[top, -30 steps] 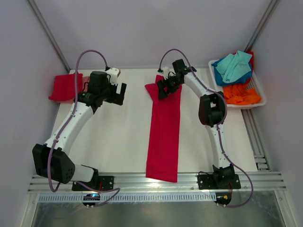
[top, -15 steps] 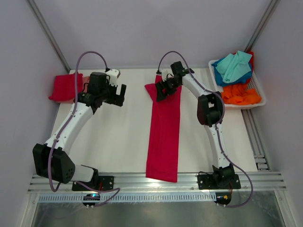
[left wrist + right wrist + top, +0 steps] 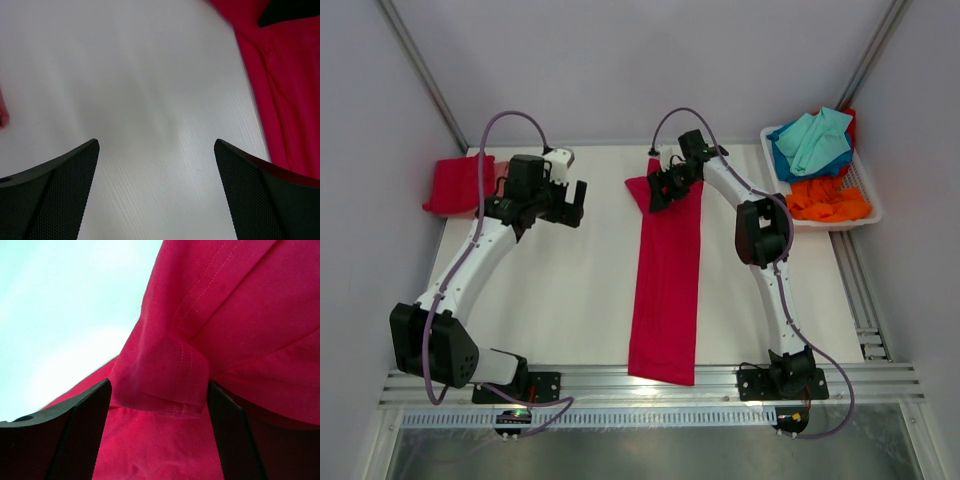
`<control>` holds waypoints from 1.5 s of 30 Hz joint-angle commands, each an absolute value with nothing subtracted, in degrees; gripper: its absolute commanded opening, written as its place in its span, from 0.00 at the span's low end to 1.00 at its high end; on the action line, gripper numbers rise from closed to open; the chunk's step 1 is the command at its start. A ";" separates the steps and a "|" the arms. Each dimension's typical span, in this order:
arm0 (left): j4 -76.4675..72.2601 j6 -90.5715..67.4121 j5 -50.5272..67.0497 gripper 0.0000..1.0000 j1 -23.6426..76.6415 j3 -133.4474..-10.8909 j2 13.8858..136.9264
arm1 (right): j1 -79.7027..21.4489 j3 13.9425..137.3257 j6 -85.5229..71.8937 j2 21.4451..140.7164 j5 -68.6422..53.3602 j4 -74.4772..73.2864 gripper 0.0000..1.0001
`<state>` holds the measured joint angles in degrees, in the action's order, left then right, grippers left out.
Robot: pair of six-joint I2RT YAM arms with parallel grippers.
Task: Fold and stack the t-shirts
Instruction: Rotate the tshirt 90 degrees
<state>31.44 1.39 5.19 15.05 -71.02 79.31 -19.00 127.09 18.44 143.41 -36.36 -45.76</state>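
A red t-shirt (image 3: pixel 666 280), folded into a long narrow strip, lies down the middle of the table. My right gripper (image 3: pixel 660 190) is at its far end, low on the cloth. In the right wrist view the right gripper (image 3: pixel 159 386) has its fingers apart, with a stitched fold of the red shirt (image 3: pixel 165 367) between them. My left gripper (image 3: pixel 572 203) is open and empty over bare table, left of the strip. In the left wrist view the left gripper (image 3: pixel 155 145) shows the shirt's edge (image 3: pixel 290 85) at the right. A folded red shirt (image 3: pixel 455 183) lies at the far left.
A white basket (image 3: pixel 865 215) stands at the far right, holding a teal shirt (image 3: pixel 815 140) and an orange shirt (image 3: pixel 830 200). Grey walls close in the table on three sides. A metal rail runs along the near edge.
My right gripper has shifted slightly left at the shirt's far end. The left arm has hardly moved.
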 commanded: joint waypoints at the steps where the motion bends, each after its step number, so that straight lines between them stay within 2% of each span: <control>1: 29.27 -0.96 6.85 0.99 14.59 -70.66 78.05 | -19.60 129.38 17.75 143.09 -37.44 -43.68 0.78; 3: 29.01 -0.97 6.94 0.99 14.50 -70.40 78.05 | -19.60 129.37 17.32 143.09 -37.71 -43.42 0.69; 4: 29.00 -0.97 7.03 0.99 14.50 -70.31 78.22 | -19.60 129.29 17.31 143.17 -37.71 -43.42 0.57; 7: 28.92 -0.97 7.29 0.99 14.41 -70.05 78.31 | -19.69 128.85 17.05 143.00 -37.97 -42.89 0.35; 8: 28.92 -0.97 7.38 0.99 14.41 -70.05 78.22 | -19.69 128.67 17.05 142.82 -37.88 -42.54 0.18; 11: 28.83 -0.97 7.82 0.99 14.41 -69.79 78.22 | -19.60 127.09 16.70 142.03 -37.44 -41.66 0.03; 24: 29.44 -1.49 10.37 0.99 14.24 -70.66 80.42 | -19.60 115.75 19.77 132.45 -35.86 -41.92 0.04; 26: 29.44 -1.67 10.98 0.99 14.24 -70.66 80.51 | -19.60 115.58 19.69 132.28 -35.68 -41.92 0.17; 28: 29.44 -1.67 11.16 0.99 14.24 -70.66 80.51 | -19.60 115.93 18.99 132.54 -35.25 -41.22 0.35; 31: 29.79 -1.49 11.25 0.99 14.24 -70.58 80.42 | -19.69 117.24 18.28 133.68 -35.33 -40.43 0.51; 32: 29.79 -1.41 11.25 0.99 14.24 -70.49 80.33 | -19.60 117.77 18.19 134.64 -35.85 -40.52 0.62; 33: 29.88 -1.23 11.16 0.99 14.24 -70.49 80.25 | -19.60 118.82 17.85 134.91 -35.86 -40.60 0.68; 35: 29.88 -1.14 11.16 0.99 14.24 -70.31 79.98 | -19.69 119.88 17.49 136.31 -36.30 -40.78 0.72; 45: 29.97 -0.79 11.42 0.99 14.24 -70.49 80.68 | -19.69 121.38 16.00 138.25 -37.09 -38.76 0.74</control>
